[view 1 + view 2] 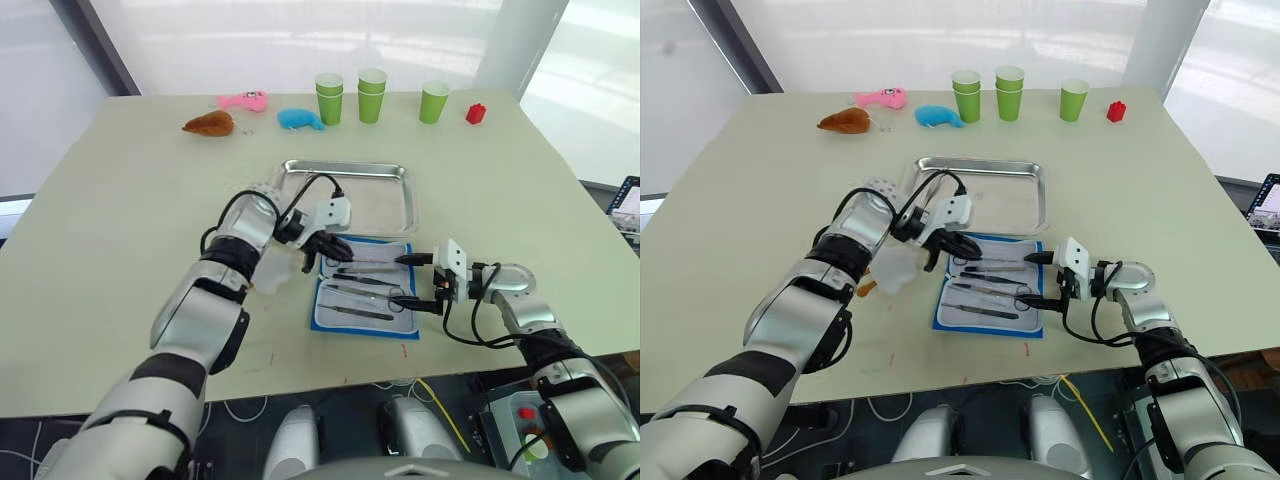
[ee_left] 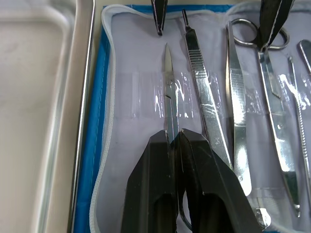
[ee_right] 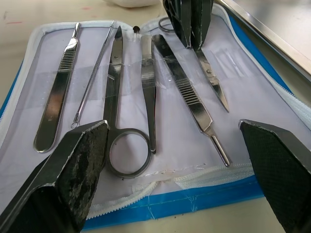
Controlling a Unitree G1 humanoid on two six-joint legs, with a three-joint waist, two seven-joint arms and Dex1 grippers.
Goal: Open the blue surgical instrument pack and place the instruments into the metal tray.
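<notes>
The table point(image 1: 120, 220) was recorded bearing the metal tray point(image 1: 345, 168), with the blue surgical instrument pack point(image 1: 365, 328) laid open just in front of it, lining up. The instruments point(image 3: 116, 87) were held in the pack's clear pockets. The left gripper point(image 2: 174, 141) was closed on small scissors point(image 2: 169, 92) at the tray side; the right gripper point(image 3: 172, 145) was spread wide at the pack's right edge.
</notes>
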